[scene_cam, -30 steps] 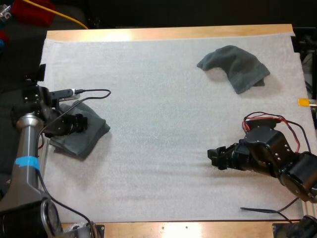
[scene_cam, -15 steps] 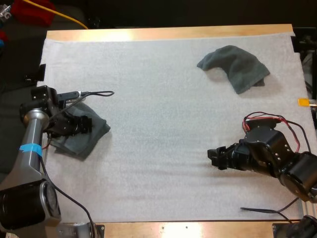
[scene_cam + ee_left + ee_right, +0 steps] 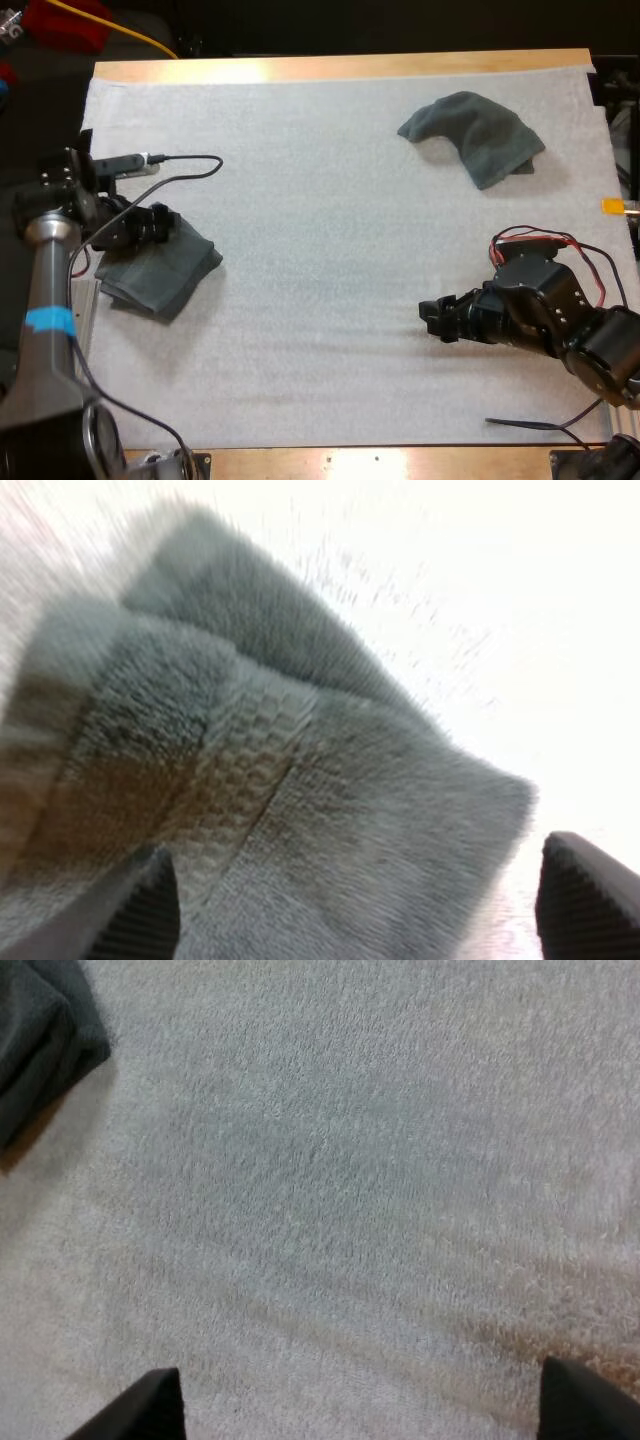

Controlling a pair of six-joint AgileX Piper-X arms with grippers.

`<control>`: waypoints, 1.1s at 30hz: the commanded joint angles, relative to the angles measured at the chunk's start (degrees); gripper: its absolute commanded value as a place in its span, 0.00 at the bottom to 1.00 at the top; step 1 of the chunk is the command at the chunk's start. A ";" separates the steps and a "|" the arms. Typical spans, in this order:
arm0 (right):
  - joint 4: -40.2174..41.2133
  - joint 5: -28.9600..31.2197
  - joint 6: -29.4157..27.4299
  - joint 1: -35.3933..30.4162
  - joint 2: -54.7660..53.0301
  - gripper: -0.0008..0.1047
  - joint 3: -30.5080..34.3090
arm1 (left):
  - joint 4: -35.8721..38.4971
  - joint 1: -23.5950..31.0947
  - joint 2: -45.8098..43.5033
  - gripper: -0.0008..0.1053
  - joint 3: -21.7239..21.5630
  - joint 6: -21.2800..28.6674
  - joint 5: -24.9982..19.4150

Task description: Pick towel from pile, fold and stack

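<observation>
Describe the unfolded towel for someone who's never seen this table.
On the white mat, look to the far right part. The crumpled towel lies there alone, a humped dark grey-green heap; the folded towel, near left by the left gripper, lies flat and straight-edged.

1. The folded towel (image 3: 165, 275) at 9 o'clock is seen as matt, fuzzy cloth (a woven checked band is shown).
2. The same cloth is seen in the crumpled towel (image 3: 475, 135) at 1 o'clock.
3. The mat (image 3: 320, 200) is seen as white, matt and grainy.
4. The table (image 3: 340, 68) is seen as smooth wood.
</observation>
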 commanded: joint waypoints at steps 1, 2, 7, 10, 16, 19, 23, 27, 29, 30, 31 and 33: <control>0.30 -0.28 -0.41 0.12 -0.30 0.66 -0.34 | 0.48 -0.15 -2.29 0.67 -0.53 0.31 0.47; 0.14 -0.28 -0.45 0.12 -0.30 0.66 -0.34 | 0.59 -0.15 -3.51 0.67 -0.53 0.23 0.47; -1.97 -0.28 -1.06 0.12 -0.30 0.66 -0.34 | 2.95 -0.15 -9.83 0.67 -0.53 0.17 0.56; -3.75 0.11 -3.00 0.12 -0.30 0.66 -0.34 | 4.67 -0.15 -13.08 0.67 -0.53 0.17 1.93; -4.63 4.20 -5.77 0.12 -0.30 0.66 -0.34 | 7.60 -2.37 -19.01 0.67 -0.53 0.17 2.66; -4.64 7.55 -7.98 0.12 -0.30 0.66 -0.34 | 8.19 -5.00 -21.71 0.67 -0.53 0.17 2.66; -4.25 12.50 -10.30 -0.01 -0.30 0.66 -0.34 | 9.15 -8.82 -24.62 0.67 -0.53 0.00 2.55; -3.97 13.86 -11.84 -2.69 -0.30 0.66 -0.34 | 9.34 -11.79 -27.33 0.67 -0.53 -0.63 2.48; -3.15 13.72 -11.91 -5.51 -0.30 0.66 -0.34 | 9.47 -12.52 -28.54 0.67 -0.53 -1.35 1.82; -2.44 13.39 -12.25 -7.27 -0.30 0.66 -0.41 | 9.58 -12.60 -29.19 0.67 -0.53 -1.43 1.74; -1.47 12.53 -12.88 -9.66 -0.30 0.66 -0.41 | 9.87 -12.61 -29.94 0.67 -0.53 -1.43 1.73; -0.14 11.19 -13.85 -13.54 -0.30 0.66 -0.39 | 10.47 -12.61 -30.86 0.67 -0.53 -1.43 1.72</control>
